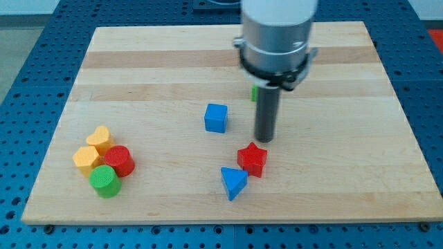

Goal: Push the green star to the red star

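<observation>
The red star (252,159) lies on the wooden board (138,76), right of centre and toward the view's bottom. Only a small green sliver of the green star (254,93) shows, above the red star, mostly hidden behind my rod. My tip (265,140) rests on the board just above and to the right of the red star, below the green star.
A blue cube (216,117) sits left of my rod. A blue triangular block (233,182) lies below-left of the red star. At the board's lower left cluster a yellow heart (101,138), a yellow block (86,159), a red cylinder (119,160) and a green cylinder (104,180).
</observation>
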### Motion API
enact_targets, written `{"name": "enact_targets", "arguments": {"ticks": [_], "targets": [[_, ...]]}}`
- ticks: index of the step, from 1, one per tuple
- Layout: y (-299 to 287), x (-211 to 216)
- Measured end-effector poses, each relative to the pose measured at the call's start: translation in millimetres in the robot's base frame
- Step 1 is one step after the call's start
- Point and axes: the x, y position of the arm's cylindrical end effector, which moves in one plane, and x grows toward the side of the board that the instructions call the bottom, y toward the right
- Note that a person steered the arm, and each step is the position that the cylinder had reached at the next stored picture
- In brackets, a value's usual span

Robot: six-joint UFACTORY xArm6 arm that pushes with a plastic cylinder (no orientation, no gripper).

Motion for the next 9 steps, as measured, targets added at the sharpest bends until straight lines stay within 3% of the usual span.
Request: {"name": "enact_targets", "arguments": {"ticks": [1,3,4,6,9], "targets": [[45.4,-42.0],[53.7,-166.1],[51.9,-170.5],[-25.3,-158.1],[-24.6,-127.0]]}}
